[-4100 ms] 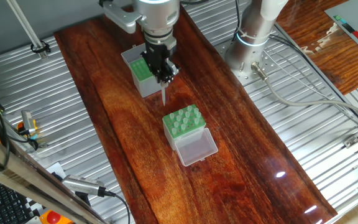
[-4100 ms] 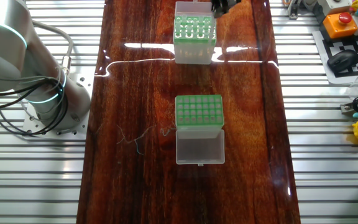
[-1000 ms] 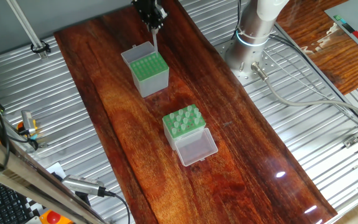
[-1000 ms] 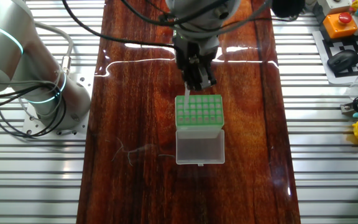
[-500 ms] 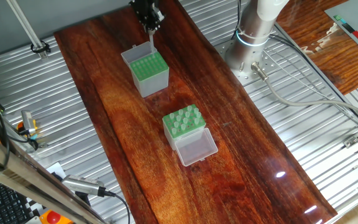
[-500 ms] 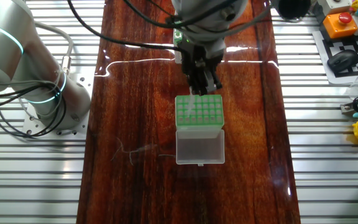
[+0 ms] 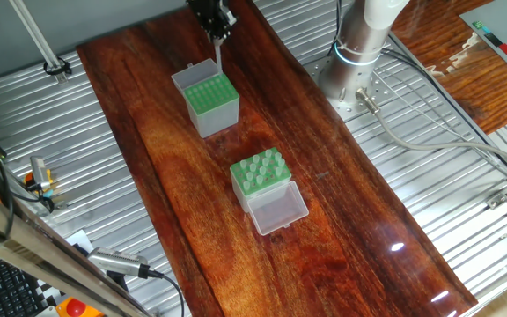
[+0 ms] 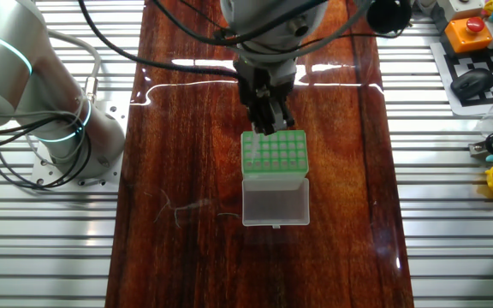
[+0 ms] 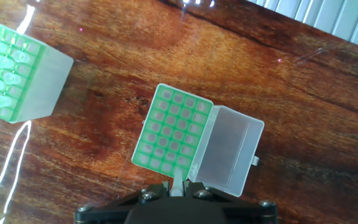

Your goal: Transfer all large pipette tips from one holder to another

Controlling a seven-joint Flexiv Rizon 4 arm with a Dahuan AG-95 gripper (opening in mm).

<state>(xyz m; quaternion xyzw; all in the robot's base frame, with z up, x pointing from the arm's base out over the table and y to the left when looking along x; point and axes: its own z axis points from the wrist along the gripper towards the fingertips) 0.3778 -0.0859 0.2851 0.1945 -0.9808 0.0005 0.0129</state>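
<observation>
My gripper is shut on one large pipette tip, a translucent whitish cone that hangs point down. It hovers just over the green rack of the grey-sided holder, near that rack's edge. In the hand view the tip sits between my fingers at the bottom edge, above the same holder, whose holes look empty. Its whitish lid lies open beside it. The whitish holder stands apart with several tips in its rack; in the hand view it is at the far left.
The clear lid of the whitish holder lies open toward the table's front. The robot base stands at the back right on the ribbed metal surround. In the other fixed view the arm hides the whitish holder.
Four seconds ago the gripper held the tip between the two holders; it has since carried it over the grey-sided holder. In the last half second it shifted slightly sideways over the rack.
</observation>
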